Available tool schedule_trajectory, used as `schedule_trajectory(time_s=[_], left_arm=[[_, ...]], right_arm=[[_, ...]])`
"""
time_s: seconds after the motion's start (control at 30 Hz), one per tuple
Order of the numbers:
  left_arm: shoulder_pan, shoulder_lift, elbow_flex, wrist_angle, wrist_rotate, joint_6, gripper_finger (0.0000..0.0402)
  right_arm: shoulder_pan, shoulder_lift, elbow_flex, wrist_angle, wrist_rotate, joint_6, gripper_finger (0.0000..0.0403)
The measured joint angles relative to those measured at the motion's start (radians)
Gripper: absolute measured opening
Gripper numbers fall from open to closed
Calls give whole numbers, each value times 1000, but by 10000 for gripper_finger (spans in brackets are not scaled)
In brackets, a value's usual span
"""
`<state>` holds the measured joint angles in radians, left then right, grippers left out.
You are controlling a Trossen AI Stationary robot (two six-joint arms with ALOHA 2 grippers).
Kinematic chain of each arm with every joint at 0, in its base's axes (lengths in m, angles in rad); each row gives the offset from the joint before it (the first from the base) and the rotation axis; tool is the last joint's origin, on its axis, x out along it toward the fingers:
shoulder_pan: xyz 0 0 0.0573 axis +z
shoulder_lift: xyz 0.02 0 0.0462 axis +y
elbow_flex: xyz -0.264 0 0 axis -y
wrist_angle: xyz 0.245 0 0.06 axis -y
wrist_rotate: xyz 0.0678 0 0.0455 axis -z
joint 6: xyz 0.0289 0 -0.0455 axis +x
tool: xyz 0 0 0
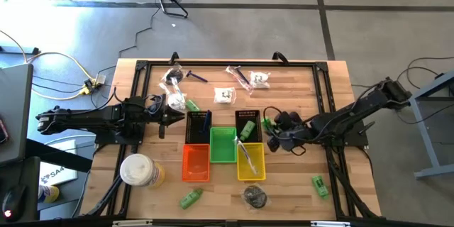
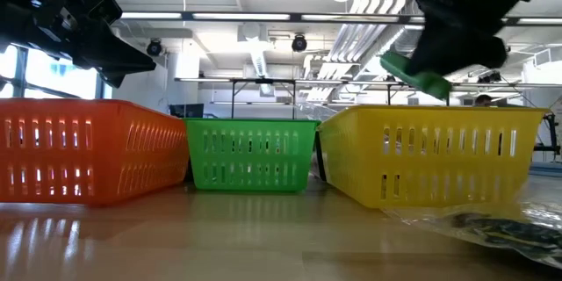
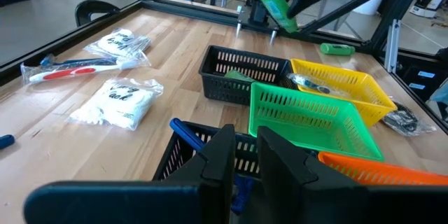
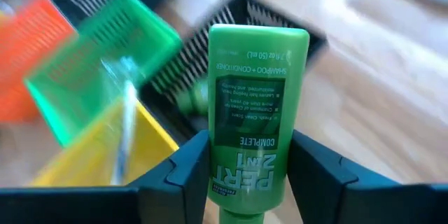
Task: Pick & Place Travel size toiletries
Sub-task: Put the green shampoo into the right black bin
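Above the baskets on the right side of the worktop (image 1: 305, 78), we see the right gripper (image 4: 245, 164) grasping a green Pert 2-in-1 shampoo tube (image 4: 252, 112), its fingers clamped on the tube's lower body with the cap end pointing back toward the gripper. In the overhead view the tube hangs just beside the right black basket (image 1: 247, 124), which already holds a green item, so we judge that basket to be its destination.

The left gripper (image 1: 170, 117) waits on the left, next to the left black basket (image 1: 198, 126), which holds a blue piece. Its fingers stand nearly together with nothing between them.

Sorting looks partly done. The yellow basket (image 1: 251, 162) holds a clear-wrapped slim piece, while the green basket (image 1: 223, 144) and orange basket (image 1: 196, 163) look empty from above.

Plenty is left, in our view. On the far side of the worktop lie a wrapped toothbrush (image 3: 77, 68), a white wrapped pack (image 3: 115, 101) and several other clear-wrapped pieces. Near the front edge we see a green tube (image 1: 190, 198), a dark wrapped bundle (image 1: 255, 196) and another green tube (image 1: 320, 185) to the right. A large round white-and-yellow container (image 1: 138, 170) stands at near left.
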<state>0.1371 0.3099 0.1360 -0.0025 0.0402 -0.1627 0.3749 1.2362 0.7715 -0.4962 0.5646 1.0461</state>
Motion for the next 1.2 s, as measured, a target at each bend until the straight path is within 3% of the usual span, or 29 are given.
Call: schedule_trajectory(time_s=[0.2,0.43,0.87,1.2], left_arm=[[0,0,0,0,0,0,61],[0,0,0,0,0,0,61],[0,0,0,0,0,0,61],[0,0,0,0,0,0,61]], right_arm=[[-47,6,0,228,23,-177,154],[-90,109,1,394,14,-288,152],[-156,331,0,465,28,-283,150],[-162,362,0,471,-32,-281,152]])
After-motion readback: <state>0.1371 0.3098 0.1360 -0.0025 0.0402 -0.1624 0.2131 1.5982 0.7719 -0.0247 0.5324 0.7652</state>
